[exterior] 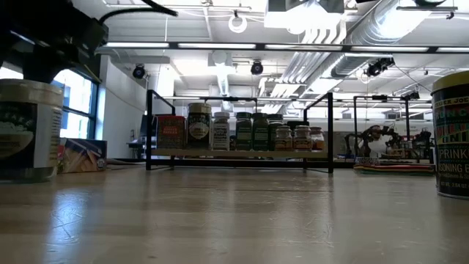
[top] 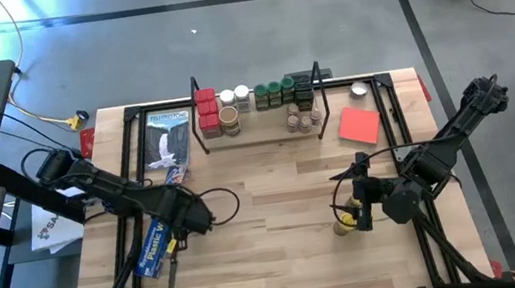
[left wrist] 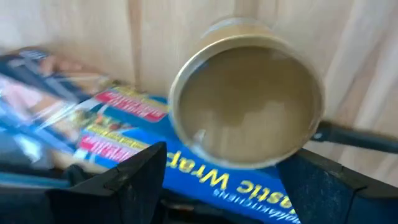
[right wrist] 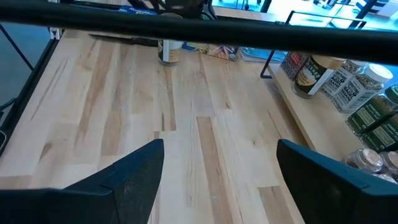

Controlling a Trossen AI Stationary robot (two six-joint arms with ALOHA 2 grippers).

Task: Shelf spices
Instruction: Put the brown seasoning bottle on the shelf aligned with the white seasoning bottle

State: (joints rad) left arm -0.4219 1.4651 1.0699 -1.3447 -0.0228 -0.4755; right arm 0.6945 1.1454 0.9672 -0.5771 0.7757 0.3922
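A tan-lidded jar (left wrist: 249, 106) stands on its base on the table beside the blue plastic-wrap box (left wrist: 205, 180). It also shows in the low view, at the left (exterior: 26, 132). My left gripper (left wrist: 224, 155) is open and hangs just above it, fingers pointing down on either side of the lid; in the high view the gripper (top: 186, 223) hides the jar. A yellow-labelled jar (top: 349, 220) stands upright beside my open right gripper (top: 358, 200), whose fingers (right wrist: 221, 146) are over bare wood. The shelf (top: 260, 128) at the far edge carries several spices (exterior: 242, 132).
A red square sheet (top: 359, 126) and a small round tin (top: 359, 89) lie right of the shelf. A blue-and-white package (top: 169, 144) lies left of it. A slender dark thing (top: 172, 277) lies near the plastic-wrap box (top: 156, 244). Bare wood lies between the arms (top: 267, 213).
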